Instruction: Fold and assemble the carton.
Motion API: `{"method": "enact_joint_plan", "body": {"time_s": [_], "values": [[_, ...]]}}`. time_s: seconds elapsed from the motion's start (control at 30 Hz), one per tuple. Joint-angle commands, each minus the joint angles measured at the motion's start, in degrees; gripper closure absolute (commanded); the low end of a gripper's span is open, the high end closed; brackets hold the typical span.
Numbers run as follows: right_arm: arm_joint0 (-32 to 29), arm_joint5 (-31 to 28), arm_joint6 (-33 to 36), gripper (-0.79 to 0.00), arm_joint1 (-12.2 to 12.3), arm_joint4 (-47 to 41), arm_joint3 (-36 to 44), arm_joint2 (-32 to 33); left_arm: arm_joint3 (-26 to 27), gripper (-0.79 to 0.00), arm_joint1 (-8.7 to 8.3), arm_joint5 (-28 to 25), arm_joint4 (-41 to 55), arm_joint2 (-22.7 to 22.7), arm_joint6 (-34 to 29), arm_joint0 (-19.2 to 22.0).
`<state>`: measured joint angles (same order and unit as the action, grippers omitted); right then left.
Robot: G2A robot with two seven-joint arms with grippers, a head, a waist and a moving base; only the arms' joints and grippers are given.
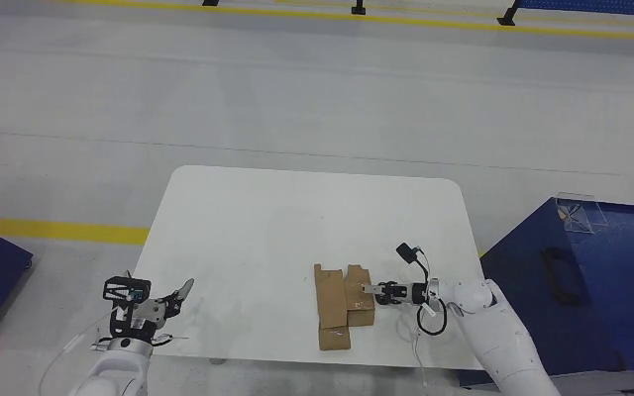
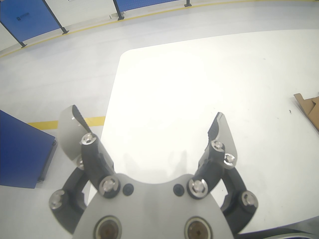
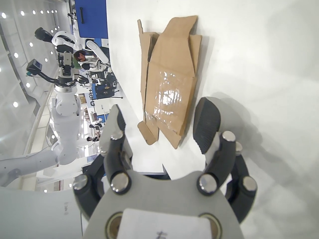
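A flattened brown carton (image 1: 340, 303) lies near the table's front edge, right of centre, with clear tape across one panel (image 3: 167, 93). My right gripper (image 1: 371, 290) sits at the carton's right side, low over the table. Its fingers (image 3: 206, 128) are open, with the carton's near end between them. My left gripper (image 1: 181, 294) hovers at the table's front left corner, far from the carton. It is open and empty (image 2: 147, 123). A corner of the carton (image 2: 309, 108) shows at the edge of the left wrist view.
The white table (image 1: 297, 228) is bare across its back and left parts. A dark blue cabinet (image 1: 565, 287) stands right of the table, and another blue unit (image 2: 22, 150) sits on the floor beside the front left corner.
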<state>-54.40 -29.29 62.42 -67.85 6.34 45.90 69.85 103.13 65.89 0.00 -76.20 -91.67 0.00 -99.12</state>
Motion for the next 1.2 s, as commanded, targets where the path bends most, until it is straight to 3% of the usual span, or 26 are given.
{"method": "enact_joint_plan", "body": {"time_s": [0.0, 0.07, 0.13, 0.23, 0.33, 0.63, 0.7, 0.8, 0.93, 1.0, 1.07, 1.17], "values": [[0.7, -0.3, -0.8, -0.665, -0.4, 0.4, -1.1, -1.4, 0.0, -0.785, 0.0, 0.0, 0.0, 0.0, 0.0, 0.0], [1.2, -0.5, -1.6, -0.643, -0.7, 0.8, -1.9, -2.5, 0.0, -0.785, 0.0, 0.0, 0.0, 0.0, 0.0, 0.0], [1.7, -0.9, -2.0, -0.474, -1.0, 0.8, -2.5, -3.5, 0.0, -0.785, 0.0, 0.0, 0.0, 0.0, 0.0, 0.0], [2.3, -1.5, -2.2, -0.456, -1.3, 0.4, -3.2, -4.4, 0.0, -0.785, 0.0, 0.0, 0.0, 0.0, 0.0, 0.0], [2.6, -2.5, -1.5, -0.379, -1.4, -0.9, -3.5, -4.9, 0.0, -0.785, 0.0, 0.0, 0.0, 0.0, 0.0, 0.0], [1.7, -4.1, 1.7, -0.416, 0.4, -4.6, -1.0, -1.2, 0.0, -0.785, 0.0, 0.0, 0.0, 0.0, 0.0, 0.0], [0.9, -3.5, 3.6, -0.471, 1.3, -5.9, 0.8, 0.9, 0.0, -0.785, 0.0, 0.0, 0.0, 0.0, 0.0, 0.0], [-0.6, -1.3, 5.7, -0.394, 2.6, -6.2, 4.7, 3.4, 0.0, -0.785, 0.0, 0.0, 0.0, 0.0, 0.0, 0.0], [-2.3, 2.2, 5.6, -0.388, 3.3, -3.4, 9.2, 3.4, 0.0, -0.785, 0.0, 0.0, 0.0, 0.0, 0.0, 0.0], [-2.7, 3.4, 5.2, -0.443, 3.2, -2.3, 10.4, 2.3, 0.0, -0.785, 0.0, 0.0, 0.0, 0.0, 0.0, 0.0], [-2.7, 4.5, 4.9, -0.579, 3.0, -1.2, 10.6, 0.8, 0.0, -0.785, 0.0, 0.0, 0.0, 0.0, 0.0, 0.0], [-2.1, 5.7, 3.0, -0.57, 2.6, 0.6, 10.4, -1.2, 0.0, -0.785, 0.0, 0.0, 0.0, 0.0, 0.0, 0.0]]}}
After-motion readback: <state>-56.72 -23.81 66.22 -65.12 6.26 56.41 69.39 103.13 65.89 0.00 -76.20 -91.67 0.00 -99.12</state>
